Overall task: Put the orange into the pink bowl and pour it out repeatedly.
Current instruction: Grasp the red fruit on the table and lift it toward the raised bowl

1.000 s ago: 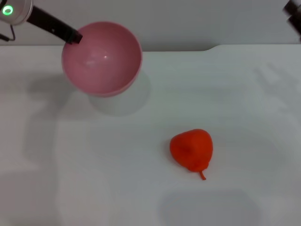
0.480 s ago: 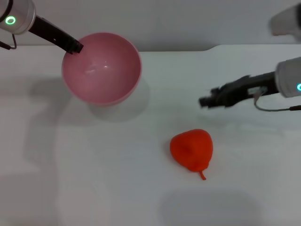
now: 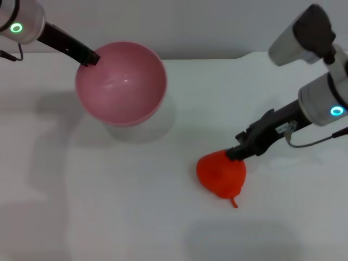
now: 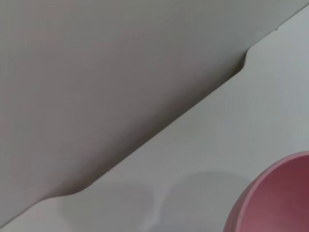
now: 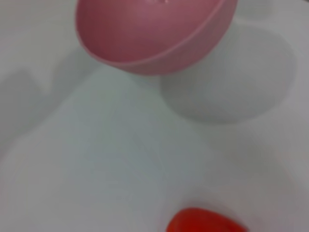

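Note:
The pink bowl (image 3: 120,82) hangs a little above the white table at the back left, mouth up and empty, casting a shadow below. My left gripper (image 3: 88,56) is shut on its far-left rim. The bowl also shows in the left wrist view (image 4: 275,198) and the right wrist view (image 5: 154,34). The orange (image 3: 221,173), orange-red and lumpy with a short stem, lies on the table in the middle right. My right gripper (image 3: 237,153) reaches in from the right and sits at the orange's upper right edge. The orange's top shows in the right wrist view (image 5: 205,222).
The white table (image 3: 109,206) ends at a back edge with a small notch (image 3: 244,55), against a grey wall. The right arm's body (image 3: 315,81) stands over the table's right side.
My right arm has swung in from the right and come down to the orange's upper right edge. The left gripper and the bowl have shifted slightly lower and to the right.

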`<state>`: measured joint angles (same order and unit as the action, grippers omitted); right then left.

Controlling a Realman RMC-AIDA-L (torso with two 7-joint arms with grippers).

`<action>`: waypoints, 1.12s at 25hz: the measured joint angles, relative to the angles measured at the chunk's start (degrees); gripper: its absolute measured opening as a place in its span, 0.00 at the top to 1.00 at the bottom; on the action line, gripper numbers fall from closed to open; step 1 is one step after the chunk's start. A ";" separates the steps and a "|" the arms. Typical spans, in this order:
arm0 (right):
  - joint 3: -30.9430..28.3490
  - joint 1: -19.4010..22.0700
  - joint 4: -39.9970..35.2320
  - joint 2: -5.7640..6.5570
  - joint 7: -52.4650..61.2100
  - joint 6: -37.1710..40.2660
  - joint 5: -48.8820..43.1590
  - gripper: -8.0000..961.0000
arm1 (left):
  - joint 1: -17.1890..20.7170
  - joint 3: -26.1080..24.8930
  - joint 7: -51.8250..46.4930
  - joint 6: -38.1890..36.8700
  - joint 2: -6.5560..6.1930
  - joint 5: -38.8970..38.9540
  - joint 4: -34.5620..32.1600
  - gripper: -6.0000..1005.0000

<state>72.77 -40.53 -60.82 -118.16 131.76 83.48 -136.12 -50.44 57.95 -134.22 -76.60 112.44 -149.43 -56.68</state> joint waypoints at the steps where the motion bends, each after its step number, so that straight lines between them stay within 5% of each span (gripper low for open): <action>1: 0.53 0.00 0.70 -0.13 -0.11 -0.71 -0.23 0.45 | 0.00 0.00 0.03 -0.01 0.15 0.00 0.00 0.95; 18: 9.14 -0.85 10.37 -0.93 -0.69 -13.50 2.05 0.47 | -0.92 2.36 0.16 0.23 1.36 0.03 -0.63 0.95; 23: 9.19 -0.44 9.10 -1.00 -0.62 -13.69 2.15 0.68 | -0.95 2.39 0.18 0.55 1.33 0.02 -0.62 0.95; 28: 8.69 -0.35 8.20 -0.83 -0.47 -13.37 2.17 0.77 | -0.98 2.42 0.18 0.91 1.31 0.02 -0.56 0.95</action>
<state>81.46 -40.87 -52.62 -118.98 131.28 70.11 -133.95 -51.42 60.37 -134.03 -75.68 113.75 -149.41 -57.24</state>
